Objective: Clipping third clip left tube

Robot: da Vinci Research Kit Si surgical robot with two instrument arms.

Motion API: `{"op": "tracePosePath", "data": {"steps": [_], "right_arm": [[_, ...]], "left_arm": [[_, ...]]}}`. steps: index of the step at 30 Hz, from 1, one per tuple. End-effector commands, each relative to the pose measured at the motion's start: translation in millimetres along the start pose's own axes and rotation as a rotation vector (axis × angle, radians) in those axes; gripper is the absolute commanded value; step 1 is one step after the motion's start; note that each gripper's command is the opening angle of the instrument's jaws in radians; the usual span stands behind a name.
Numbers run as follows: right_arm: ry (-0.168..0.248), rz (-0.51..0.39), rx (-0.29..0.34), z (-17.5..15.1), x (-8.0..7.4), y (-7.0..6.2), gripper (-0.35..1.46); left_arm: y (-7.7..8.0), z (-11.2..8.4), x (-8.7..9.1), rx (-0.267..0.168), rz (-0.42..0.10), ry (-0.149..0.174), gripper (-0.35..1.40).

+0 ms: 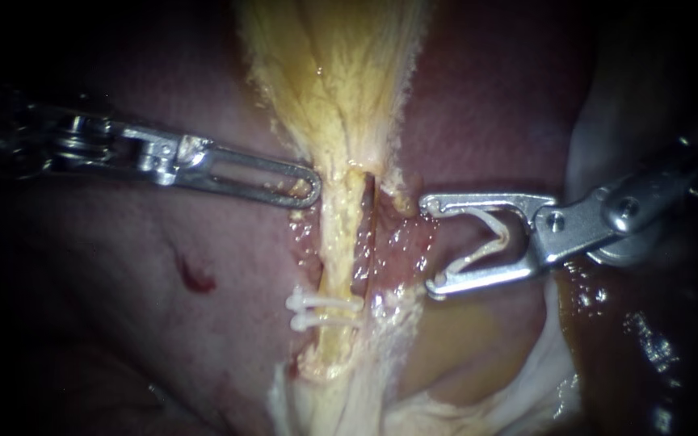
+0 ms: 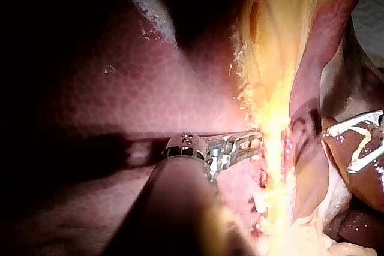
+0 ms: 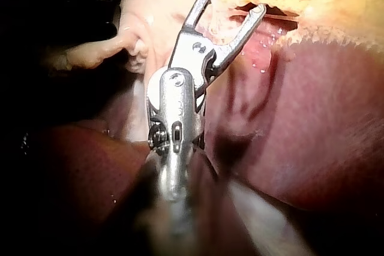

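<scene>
The left tube point(image 1: 339, 242) is a pale yellow strand running down from the fanned yellow tissue point(image 1: 341, 73). Two white clips point(image 1: 323, 312) cross it low down. My left instrument point(image 1: 307, 192) has its slotted jaws shut on the yellow tissue at the tube's left edge, above the clips; the left wrist view shows the same grip point(image 2: 255, 144). My right instrument point(image 1: 430, 244) sits just right of the tube, not touching it. Its jaws stand wide apart with a white V-shaped clip point(image 1: 486, 238) seated between them, also seen in the left wrist view.
Dark red liver point(image 1: 163, 266) lies on both sides of the strand, with a small red spot point(image 1: 195, 280) on the left. A narrow dark slit point(image 1: 370, 190) runs beside the tube. Pale whitish tissue point(image 1: 527, 379) folds at the lower right.
</scene>
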Motion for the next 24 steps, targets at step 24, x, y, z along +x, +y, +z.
{"op": "tracePosePath", "data": {"steps": [24], "right_arm": [[0.0,0.001,0.0,0.0,0.1,0.0,0.5]], "left_arm": [[-3.0,-11.0,-2.8,-0.004,-0.015,-0.059,-0.35]]}}
